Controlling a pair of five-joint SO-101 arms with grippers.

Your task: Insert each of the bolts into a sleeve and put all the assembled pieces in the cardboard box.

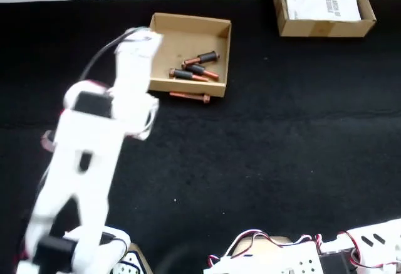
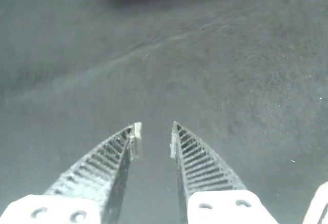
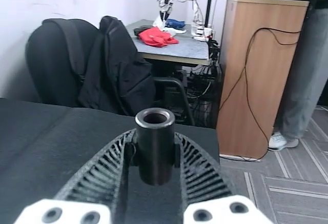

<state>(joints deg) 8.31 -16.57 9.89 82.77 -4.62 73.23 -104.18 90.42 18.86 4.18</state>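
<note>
Left arm [image 1: 88,142] largest in front, stretched toward cardboard box [image 1: 188,24]; three assembled pieces [image 1: 195,66] inside, loose bolt [image 1: 189,96] on table [image 1: 282,161] just outside its near wall.
Left wrist: left pincer [image 2: 154,141] half open, empty; bolt well ahead, long axis crosswise to pincer's reach.
Right wrist: right pincer [image 3: 155,141] clamped on sleeve [image 3: 155,157], upright, bore open.
Left arm seems nearer bolt.

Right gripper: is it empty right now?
No, the right gripper is shut on a black sleeve held between its jaws.
</note>
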